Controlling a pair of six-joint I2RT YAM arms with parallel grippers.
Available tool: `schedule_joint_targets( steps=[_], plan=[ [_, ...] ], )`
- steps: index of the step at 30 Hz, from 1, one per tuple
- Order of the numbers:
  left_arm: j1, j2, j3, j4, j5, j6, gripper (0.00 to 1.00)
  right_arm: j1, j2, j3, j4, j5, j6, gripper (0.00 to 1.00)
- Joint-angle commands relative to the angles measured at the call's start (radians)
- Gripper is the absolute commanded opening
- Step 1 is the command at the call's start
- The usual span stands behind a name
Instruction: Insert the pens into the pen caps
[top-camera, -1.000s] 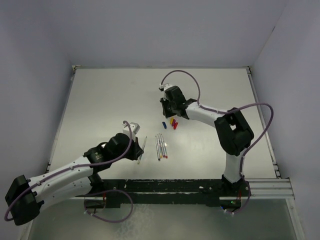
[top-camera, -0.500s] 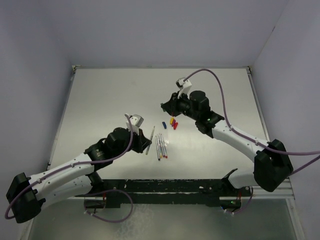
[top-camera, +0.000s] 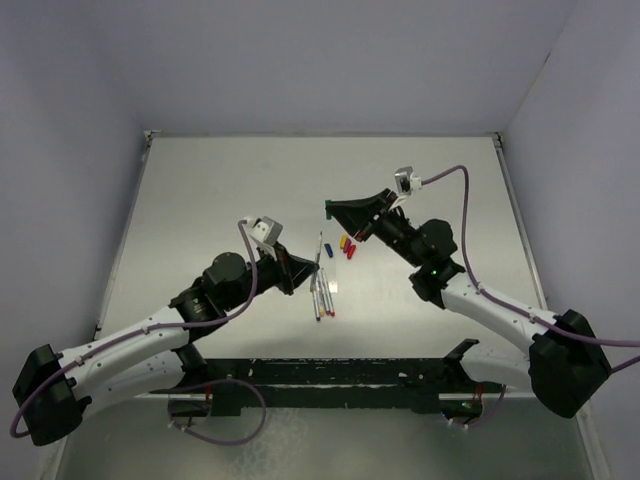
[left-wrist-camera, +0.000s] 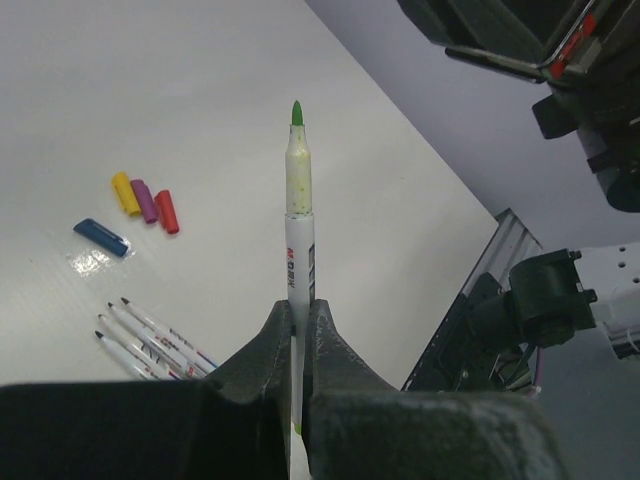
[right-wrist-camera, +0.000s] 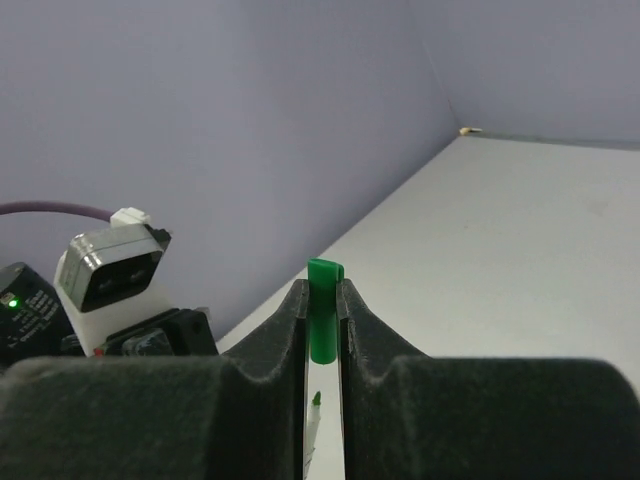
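The left end effector (top-camera: 305, 272), seen from above, is closed on the green pen (top-camera: 319, 248), which it holds off the worktop (top-camera: 220, 190) with the tip pointing away from the arm bases. The right end effector (top-camera: 333, 209) is pinched on the green cap (top-camera: 327, 208), just beyond the pen's tip. Four other pens (top-camera: 322, 298) lie side by side near the left end effector. The blue cap (top-camera: 329, 248), yellow cap (top-camera: 343, 241) and red cap (top-camera: 351, 250) lie in a cluster between the two end effectors.

In the left wrist view, the jaws are tight on the lower barrel of the green pen. Its green tip stands up clear of the fingers. A purple cap (left-wrist-camera: 145, 200) lies between the yellow and red ones, with the blue one just beside them. The four pens lie nearer the camera.

In the right wrist view, the narrowly parted jaws clamp the green cap upright. The pen's green tip shows just below it, apart from the cap.
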Motion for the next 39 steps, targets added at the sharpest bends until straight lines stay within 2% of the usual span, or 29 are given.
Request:
schedule_joint_targets(
  steps=[1, 10, 26, 39],
  plan=[
    [-0.004, 0.012, -0.009, 0.191, 0.015, -0.032, 0.00, 0.013, -0.019, -0.049, 0.259, 0.027, 0.087, 0.00],
    [-0.004, 0.038, -0.013, 0.266, 0.015, -0.035, 0.00, 0.039, 0.021, -0.095, 0.415, 0.062, 0.149, 0.00],
    [-0.003, -0.009, -0.036, 0.295, 0.044, -0.005, 0.00, 0.052, 0.035, -0.086, 0.402, 0.065, 0.121, 0.00],
    [-0.003, 0.012, -0.034, 0.315, 0.058, -0.001, 0.00, 0.056, 0.057, -0.078, 0.401, 0.054, 0.117, 0.00]
  ],
)
